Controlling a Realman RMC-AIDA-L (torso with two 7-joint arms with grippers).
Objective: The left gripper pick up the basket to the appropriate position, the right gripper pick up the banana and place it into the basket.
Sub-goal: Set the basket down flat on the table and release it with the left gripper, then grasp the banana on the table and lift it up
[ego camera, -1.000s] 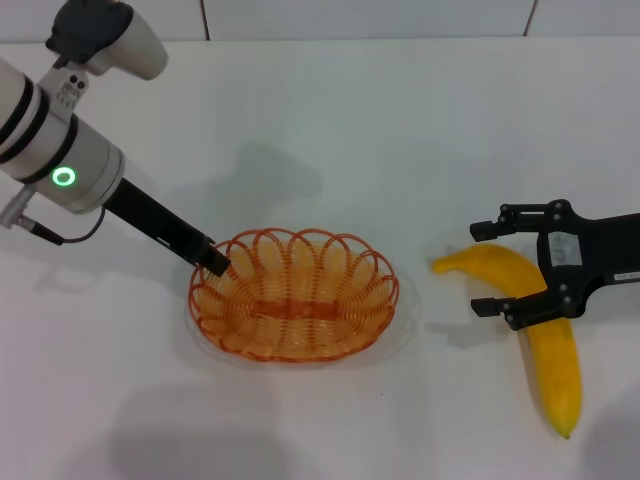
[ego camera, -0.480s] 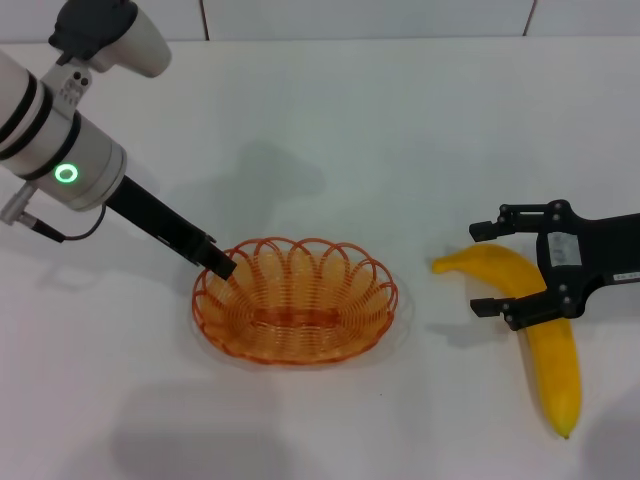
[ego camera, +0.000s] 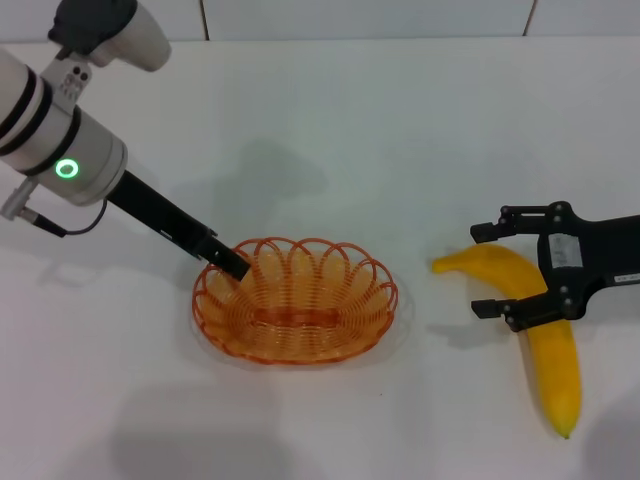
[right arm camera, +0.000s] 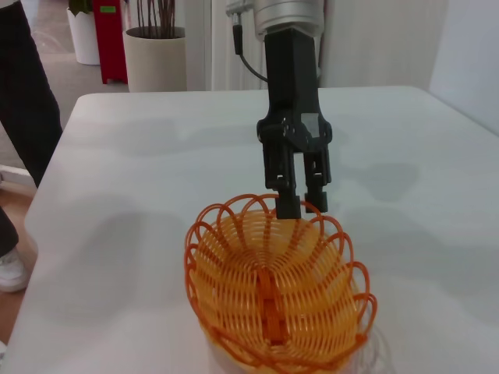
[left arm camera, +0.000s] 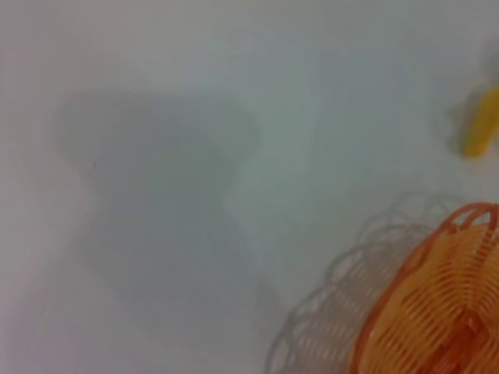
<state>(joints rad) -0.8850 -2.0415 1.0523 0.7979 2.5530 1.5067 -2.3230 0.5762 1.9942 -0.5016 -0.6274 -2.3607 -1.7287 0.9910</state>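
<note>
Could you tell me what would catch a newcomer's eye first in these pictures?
Most likely the orange basket in the middle of the white table, with the left claw opening at its rim on the robot's left side. Next comes the bright yellow banana lying to the right of the basket, where the right claw is open with a finger on each side of it.

No readable text showing anywhere. White label patch (ego camera: 565,250) on the right tool (ego camera: 489,268) is carrying print too small to make out. Left arm's green ring light (ego camera: 67,169) is glowing, no characters on it.
</note>
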